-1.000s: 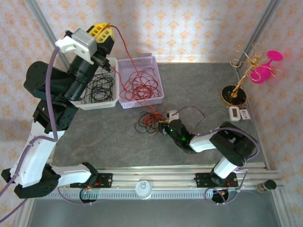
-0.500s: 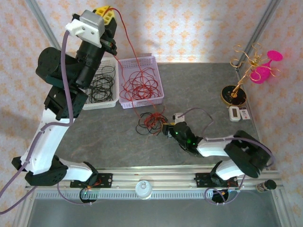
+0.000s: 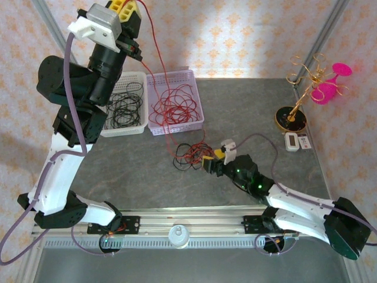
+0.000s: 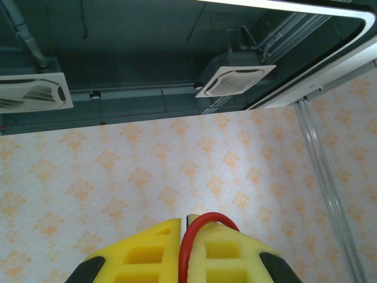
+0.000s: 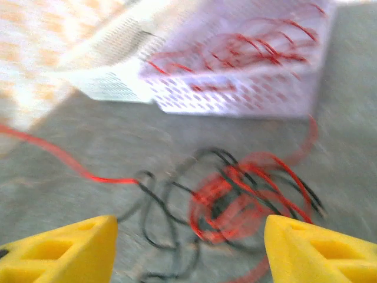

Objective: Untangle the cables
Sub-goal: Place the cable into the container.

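A tangle of red and black cables [image 3: 189, 154] lies on the grey table [image 3: 247, 112] in front of the baskets; the right wrist view shows it blurred [image 5: 247, 197]. My left gripper [image 3: 131, 7] is raised high at the upper left, shut on a red cable [image 4: 189, 242] that runs from its yellow fingers down across the lilac basket [image 3: 175, 101] to the tangle. My right gripper [image 3: 210, 163] is held above the table just right of the tangle, jaws spread wide and open, with nothing between its fingers [image 5: 56, 250].
A white basket [image 3: 125, 105] holds black cables; the lilac basket beside it holds red ones. At the right stand a gold wire stand [image 3: 300, 94] with a pink glass [image 3: 327, 82] and a small white device [image 3: 293, 141]. A rail [image 3: 194, 221] runs along the near edge.
My left gripper rose higher with the red cable, drawing it taut. My right arm stretched out and its gripper slid slightly back from the tangle, which shifted a little.
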Controlling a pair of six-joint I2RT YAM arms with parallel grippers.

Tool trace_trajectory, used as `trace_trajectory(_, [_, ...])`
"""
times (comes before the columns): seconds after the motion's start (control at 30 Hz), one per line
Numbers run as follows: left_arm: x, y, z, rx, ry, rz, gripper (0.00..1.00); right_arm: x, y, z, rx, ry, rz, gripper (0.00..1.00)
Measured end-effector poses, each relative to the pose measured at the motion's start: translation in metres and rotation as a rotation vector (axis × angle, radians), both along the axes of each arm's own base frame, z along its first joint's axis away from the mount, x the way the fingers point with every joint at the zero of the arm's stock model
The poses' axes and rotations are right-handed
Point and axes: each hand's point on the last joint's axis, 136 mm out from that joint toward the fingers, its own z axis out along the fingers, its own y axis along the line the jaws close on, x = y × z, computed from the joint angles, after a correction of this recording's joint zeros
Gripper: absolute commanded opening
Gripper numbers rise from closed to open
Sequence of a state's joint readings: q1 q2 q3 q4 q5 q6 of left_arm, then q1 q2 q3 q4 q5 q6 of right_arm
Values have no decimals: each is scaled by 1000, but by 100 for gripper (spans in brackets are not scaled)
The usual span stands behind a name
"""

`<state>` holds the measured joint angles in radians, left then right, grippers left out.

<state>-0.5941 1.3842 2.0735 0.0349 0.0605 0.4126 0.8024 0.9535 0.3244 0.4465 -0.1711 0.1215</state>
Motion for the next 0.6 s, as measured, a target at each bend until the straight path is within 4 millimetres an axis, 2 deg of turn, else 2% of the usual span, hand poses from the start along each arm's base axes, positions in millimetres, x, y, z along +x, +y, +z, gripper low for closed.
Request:
trace_trajectory(0.13, [-1, -2, 0, 0, 0, -19, 0, 16, 39, 50, -8, -149, 118, 68])
trace_trajectory(0.17, [-1, -2, 0, 0, 0, -18, 0, 22, 50, 57, -14, -174, 142, 67])
trace_trajectory(0.23, [-1, -2, 0, -1, 0, -17, 0, 33, 68, 57, -33, -193, 177, 66])
trace_trajectory(0.33, [-1, -2, 0, -1, 0, -16, 0, 47, 89, 29, -85, -152, 212, 61])
trace_trajectory(0.4, [-2, -1, 1, 2, -5, -11, 0, 54, 97, -2, -129, -91, 223, 59])
trace_trajectory(0.5, [-5, 2, 6, 3, -19, 0, 0, 56, 98, -47, -183, 6, 221, 57])
trace_trajectory(0.6, [-8, 6, 10, 1, -33, 20, 0, 52, 88, -71, -199, 76, 190, 54])
